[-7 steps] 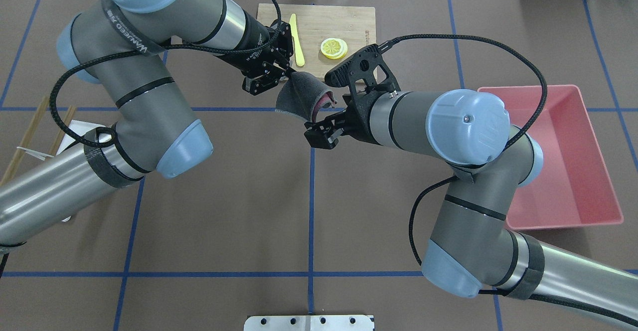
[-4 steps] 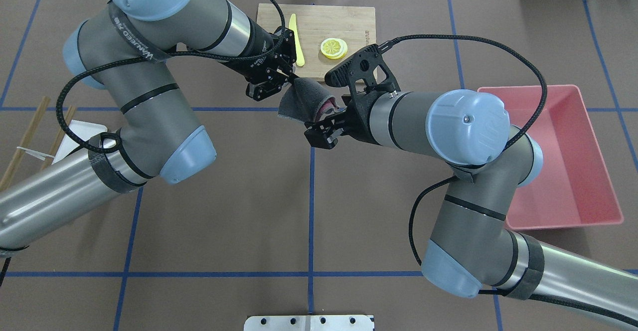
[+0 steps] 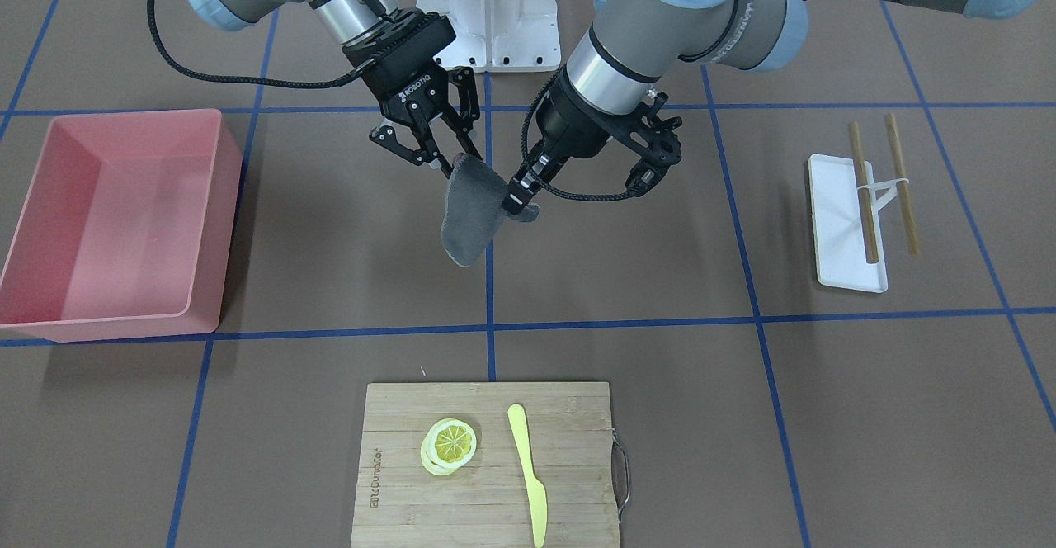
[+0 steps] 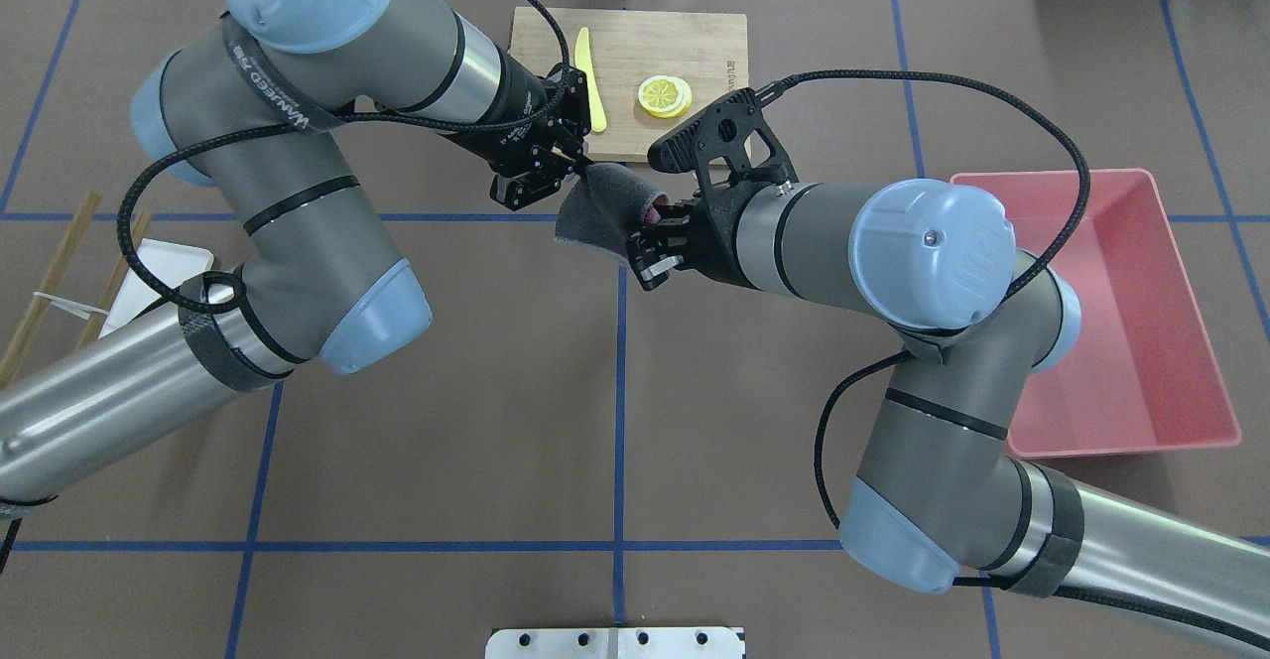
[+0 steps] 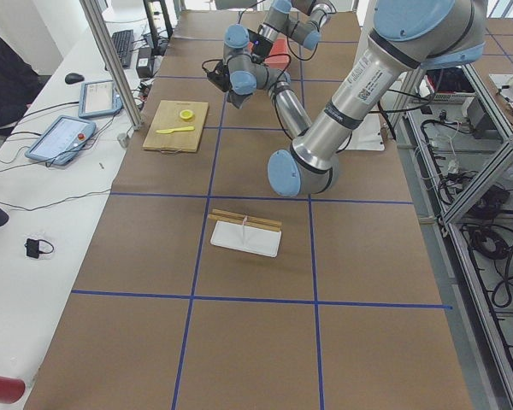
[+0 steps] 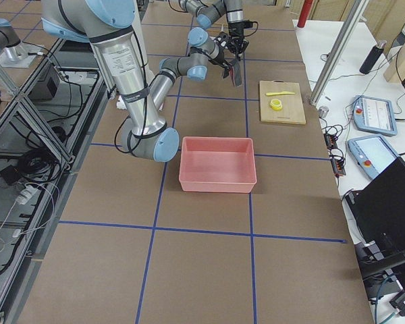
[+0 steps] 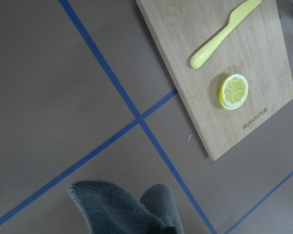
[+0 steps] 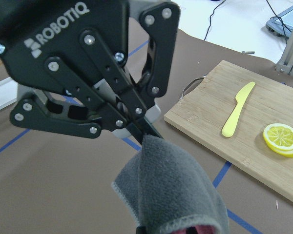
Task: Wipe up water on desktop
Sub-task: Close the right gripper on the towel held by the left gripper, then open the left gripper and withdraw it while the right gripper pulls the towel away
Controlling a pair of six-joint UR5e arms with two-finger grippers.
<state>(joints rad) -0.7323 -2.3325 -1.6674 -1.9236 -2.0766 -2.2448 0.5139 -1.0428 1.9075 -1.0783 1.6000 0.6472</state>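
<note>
A grey cloth (image 4: 600, 204) with a pink underside hangs in the air between my two grippers, above the brown desktop (image 4: 446, 421) near its middle blue tape cross. My left gripper (image 4: 575, 165) is shut on the cloth's far top corner; the right wrist view shows its fingertips (image 8: 139, 127) pinching the cloth (image 8: 171, 185). My right gripper (image 4: 643, 247) is closing on the cloth's near edge. In the front view the cloth (image 3: 466, 218) droops below both grippers. I can make out no water on the desktop.
A bamboo cutting board (image 4: 695, 39) at the far middle holds a lemon slice (image 4: 664, 95) and a yellow knife (image 4: 589, 78). A pink bin (image 4: 1111, 312) stands on the right. A white tray (image 3: 841, 226) with chopsticks (image 3: 862, 193) lies on the left.
My right gripper was open just below the cloth; it is now closing on the cloth's near edge. My left arm shifted slightly, still holding the cloth.
</note>
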